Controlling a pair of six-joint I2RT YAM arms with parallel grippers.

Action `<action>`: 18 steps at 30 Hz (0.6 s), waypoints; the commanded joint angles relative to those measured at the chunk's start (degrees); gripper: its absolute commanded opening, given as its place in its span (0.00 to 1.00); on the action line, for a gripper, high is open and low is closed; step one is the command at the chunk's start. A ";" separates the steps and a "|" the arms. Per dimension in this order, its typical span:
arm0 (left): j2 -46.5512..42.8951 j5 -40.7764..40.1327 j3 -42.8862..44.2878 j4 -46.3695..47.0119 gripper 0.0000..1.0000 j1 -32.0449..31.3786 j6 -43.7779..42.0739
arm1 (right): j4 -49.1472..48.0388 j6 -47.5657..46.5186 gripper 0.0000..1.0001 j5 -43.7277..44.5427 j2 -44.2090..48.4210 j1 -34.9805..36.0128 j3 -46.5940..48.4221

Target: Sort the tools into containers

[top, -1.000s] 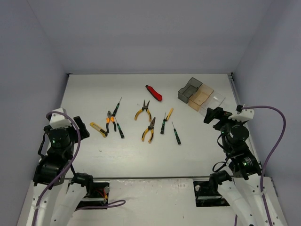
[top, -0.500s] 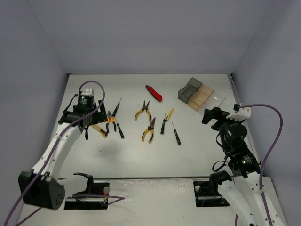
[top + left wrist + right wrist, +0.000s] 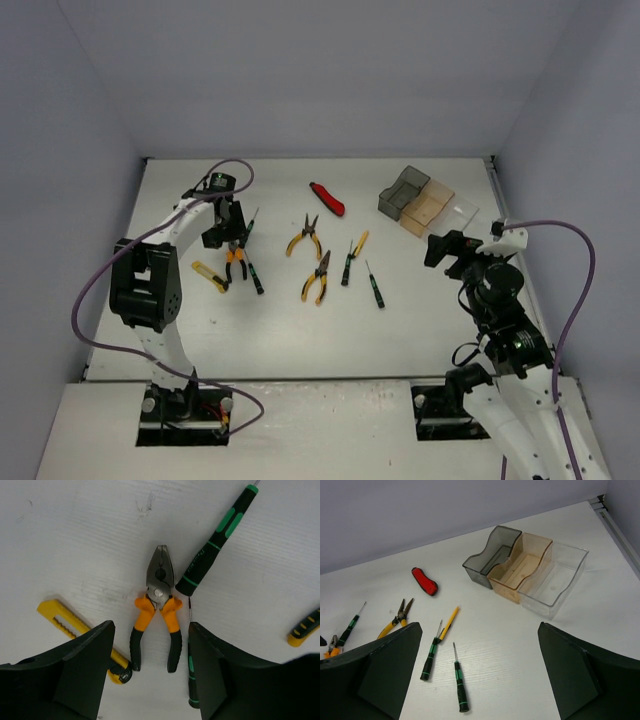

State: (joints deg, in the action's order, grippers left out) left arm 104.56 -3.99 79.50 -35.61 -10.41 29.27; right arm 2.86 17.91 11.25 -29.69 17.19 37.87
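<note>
My left gripper (image 3: 228, 232) (image 3: 150, 680) is open and hangs just above the orange-handled pliers (image 3: 160, 610) (image 3: 235, 258), one finger on each side of the handles. A yellow utility knife (image 3: 75, 630) lies to their left and two black-and-green screwdrivers (image 3: 215, 545) (image 3: 191, 675) to their right. Two yellow-handled pliers (image 3: 305, 235) (image 3: 318, 277), two more screwdrivers (image 3: 432, 655) (image 3: 460, 685) and a red utility knife (image 3: 424, 581) lie mid-table. The dark grey bin (image 3: 492, 556), tan bin (image 3: 520, 567) and clear bin (image 3: 552, 579) stand empty at the far right. My right gripper (image 3: 450, 248) (image 3: 480, 675) is open and empty, near the bins.
A thin yellow tool (image 3: 445, 622) lies next to one screwdriver. The table's far edge and right rail (image 3: 620, 530) run behind the bins. Purple walls close in the table on three sides.
My left arm has swung out from the near left of the table to above the orange-handled pliers. The right arm has hardly moved.
</note>
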 commanded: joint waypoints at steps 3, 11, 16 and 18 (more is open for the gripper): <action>2.30 -2.49 4.72 3.90 0.52 0.64 0.35 | -3.12 -0.42 1.00 -1.15 -0.29 1.34 0.45; 7.29 -4.52 6.03 5.09 0.52 0.91 -0.52 | -3.12 -0.34 1.00 -1.75 -0.89 1.53 0.37; 9.34 -3.71 5.72 7.73 0.51 1.57 -1.30 | -3.12 -0.33 1.00 -2.87 -1.32 1.57 0.37; 9.54 -3.55 5.35 8.88 0.50 1.68 -1.61 | -3.12 -0.39 1.00 -3.34 -1.64 1.57 0.37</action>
State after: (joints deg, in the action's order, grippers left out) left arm 115.06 -6.72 83.66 -30.61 -9.39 28.77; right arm 3.04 17.91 9.39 -29.89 18.17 37.87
